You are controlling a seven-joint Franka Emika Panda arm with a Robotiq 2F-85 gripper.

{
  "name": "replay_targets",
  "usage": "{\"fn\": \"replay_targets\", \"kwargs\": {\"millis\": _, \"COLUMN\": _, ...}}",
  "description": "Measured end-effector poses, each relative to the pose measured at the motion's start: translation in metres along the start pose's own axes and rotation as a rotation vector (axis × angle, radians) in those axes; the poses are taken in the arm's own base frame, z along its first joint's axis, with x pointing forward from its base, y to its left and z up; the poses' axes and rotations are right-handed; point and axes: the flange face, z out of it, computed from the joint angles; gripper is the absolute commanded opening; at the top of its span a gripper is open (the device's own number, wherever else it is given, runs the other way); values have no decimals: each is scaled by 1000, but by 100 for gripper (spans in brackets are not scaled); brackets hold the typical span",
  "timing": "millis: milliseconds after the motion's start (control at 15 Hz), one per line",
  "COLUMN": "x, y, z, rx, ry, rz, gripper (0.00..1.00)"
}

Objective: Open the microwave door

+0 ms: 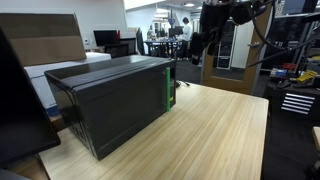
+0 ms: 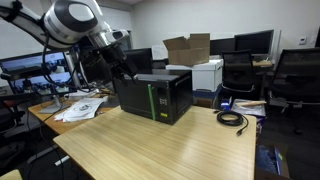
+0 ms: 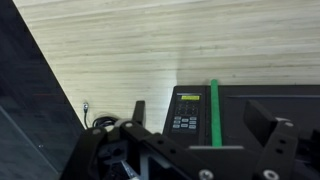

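The microwave door (image 1: pixel 120 110), the shut wide face of the microwave (image 1: pixel 105 72) on the wooden table (image 1: pixel 230 130), is judged rigid, smooth and light on its hinge. It is probably best pulled at the edge by the green strip (image 1: pixel 168 90). The gripper (image 3: pixel 200 112) is seen high up, well apart from that strip, its fingers (image 3: pixel 137 110) spread and empty.
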Motion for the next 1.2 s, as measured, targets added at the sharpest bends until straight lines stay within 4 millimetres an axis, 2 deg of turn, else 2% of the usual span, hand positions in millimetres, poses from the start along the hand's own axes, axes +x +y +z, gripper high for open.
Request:
{"fn": "replay_targets", "kwargs": {"millis": 267, "x": 3, "y": -21, "z": 42, "rx": 41, "ry": 4, "rz": -31, "gripper": 100}}
{"fn": "replay_targets", "kwargs": {"millis": 333, "x": 4, "y": -24, "z": 46, "rx": 48, "ry": 10, "rz": -36, "gripper": 100}}
{"fn": "replay_targets", "kwargs": {"millis": 600, "x": 11, "y": -33, "z": 51, "rx": 66, "ry": 40, "rz": -52, "gripper": 100}}
{"fn": "replay_targets", "kwargs": {"millis": 1200, "x": 13, "y": -33, "z": 52, "rx": 66, "ry": 42, "rz": -52, "gripper": 100}}
